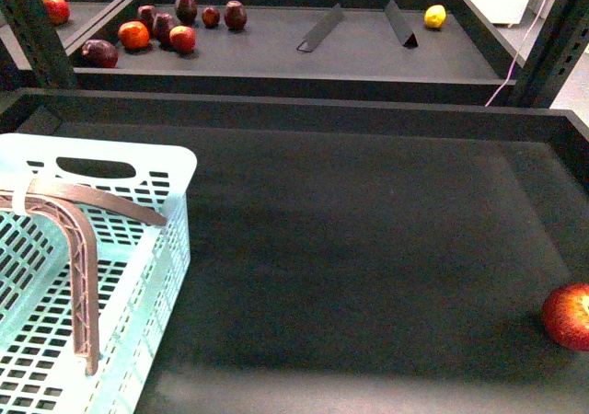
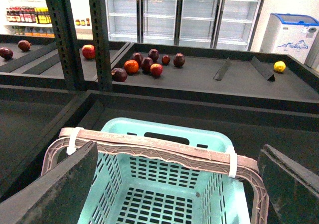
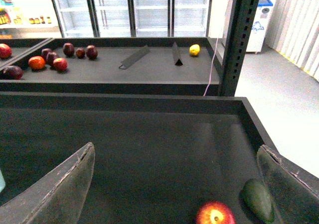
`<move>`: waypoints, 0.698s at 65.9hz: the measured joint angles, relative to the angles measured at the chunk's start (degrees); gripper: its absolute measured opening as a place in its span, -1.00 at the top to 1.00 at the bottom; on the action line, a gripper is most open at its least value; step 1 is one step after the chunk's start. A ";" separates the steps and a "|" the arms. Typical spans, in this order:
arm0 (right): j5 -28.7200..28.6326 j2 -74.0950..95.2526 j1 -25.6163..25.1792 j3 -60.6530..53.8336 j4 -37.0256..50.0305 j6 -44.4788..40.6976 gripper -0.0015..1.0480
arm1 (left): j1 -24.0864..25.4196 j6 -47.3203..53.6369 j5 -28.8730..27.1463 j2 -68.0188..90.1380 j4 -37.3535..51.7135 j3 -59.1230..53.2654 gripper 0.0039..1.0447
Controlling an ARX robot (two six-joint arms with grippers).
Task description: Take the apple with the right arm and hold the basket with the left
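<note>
L tool fingers wide apart, basket handle spanning the gap. R tool also apart; apple just ahead, untouched.

The red, yellow-blotched apple lies at the tray's right edge; the aqua basket sits far left.

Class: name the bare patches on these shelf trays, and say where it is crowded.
Bare: the wide stretch of the near tray between the basket and the apple. Crowded: the far tray at its left end, with the fruit cluster.
</note>
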 joint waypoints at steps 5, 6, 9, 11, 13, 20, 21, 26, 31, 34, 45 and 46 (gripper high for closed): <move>0.00 0.00 0.00 0.00 0.00 0.00 -0.83 | 0.00 0.00 0.00 0.00 0.00 0.02 -0.87; 0.00 0.00 0.00 0.00 0.00 0.00 -0.83 | 0.00 0.00 0.00 0.00 0.00 0.02 -0.87; 0.00 0.00 0.00 0.00 0.00 0.00 -0.83 | 0.00 0.00 0.00 0.00 0.00 0.02 -0.87; 0.00 0.00 0.00 0.00 0.00 0.00 -0.83 | 0.00 0.00 0.00 0.00 0.00 0.00 -0.87; 0.00 0.00 0.00 0.00 0.00 0.00 -0.83 | 0.00 0.00 0.00 0.00 0.00 0.02 -0.87; 0.00 0.00 0.00 0.00 0.00 0.00 -0.83 | 0.00 0.00 0.00 0.00 0.00 0.00 -0.87; 0.00 0.00 0.00 0.00 0.00 0.00 -0.83 | 0.00 0.00 0.00 0.00 0.00 0.00 -0.87; 0.00 0.00 0.00 0.00 0.00 0.00 -0.83 | 0.00 0.00 0.00 0.00 0.00 0.00 -0.87; 0.00 0.00 0.00 0.00 0.00 0.00 -0.83 | 0.00 0.00 0.00 0.00 0.00 0.02 -0.87; 0.00 0.00 0.00 0.00 0.00 0.00 -0.83 | 0.00 0.00 0.00 0.00 0.00 0.00 -0.87; 0.02 0.00 0.00 0.00 0.00 0.02 -0.83 | -1.49 -5.29 -4.90 3.63 -7.98 2.78 -0.87; 0.02 0.00 0.00 0.00 0.00 0.02 -0.83 | -1.57 -6.93 -4.90 5.40 -10.34 3.74 -0.87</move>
